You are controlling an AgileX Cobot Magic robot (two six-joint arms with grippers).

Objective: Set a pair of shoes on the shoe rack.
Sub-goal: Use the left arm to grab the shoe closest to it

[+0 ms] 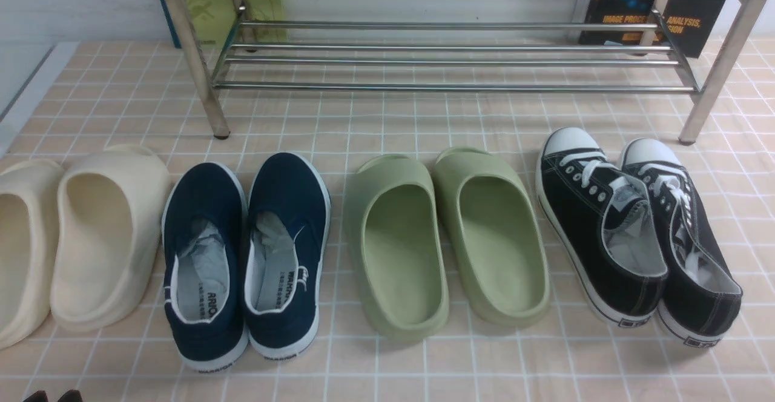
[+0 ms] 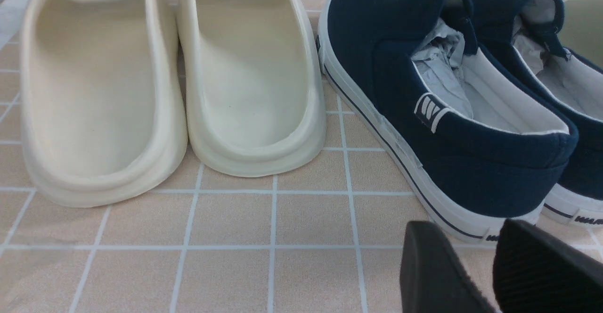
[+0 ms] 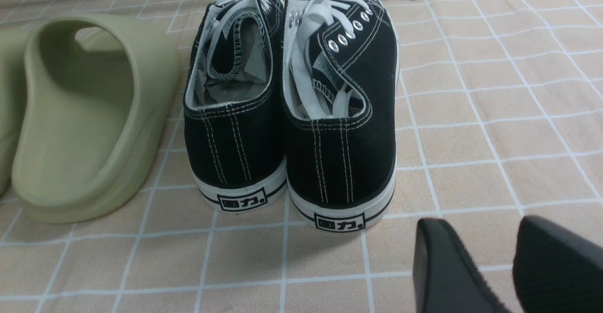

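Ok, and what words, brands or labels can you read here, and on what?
"IMAGE PROC… ANALYSIS, …SION": dark book
"WARRIOR": heel of left navy sneaker
Characters ending "力.": heels of black sneakers
Navy insoles: partly hidden, small print unreadable
Green-yellow cover: unreadable

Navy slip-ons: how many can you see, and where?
2. One navy shoe stands on the floor right of the cream clogs; the other is beside it, left of the green clogs. No others show in any view.
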